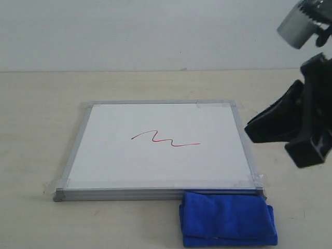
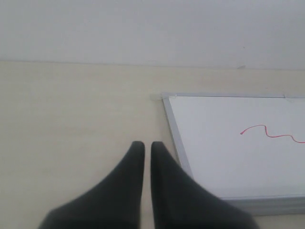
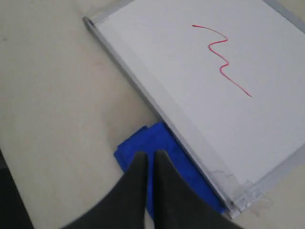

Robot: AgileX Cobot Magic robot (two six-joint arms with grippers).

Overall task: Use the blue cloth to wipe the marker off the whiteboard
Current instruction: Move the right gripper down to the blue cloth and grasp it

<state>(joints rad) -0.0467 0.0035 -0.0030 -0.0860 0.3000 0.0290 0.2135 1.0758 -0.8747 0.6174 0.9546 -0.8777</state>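
The whiteboard (image 1: 155, 166) lies flat on the table with a red marker squiggle near its middle. The folded blue cloth (image 1: 225, 218) rests on the table against the board's front right corner. My right gripper (image 1: 251, 128) hangs above the table just past the board's right edge, higher than the cloth and touching nothing. In the right wrist view it (image 3: 150, 155) is shut and empty, with the cloth (image 3: 162, 138) below its tips. My left gripper (image 2: 147, 144) is shut and empty over bare table beside the board's frame (image 2: 174, 129); the exterior view does not show it.
The board lies on a beige table (image 1: 41, 129) that runs back to a pale wall (image 1: 155, 31). Clear tape holds the board's corners (image 1: 257, 180). Part of the right arm and its camera housing (image 1: 301, 23) fills the upper right.
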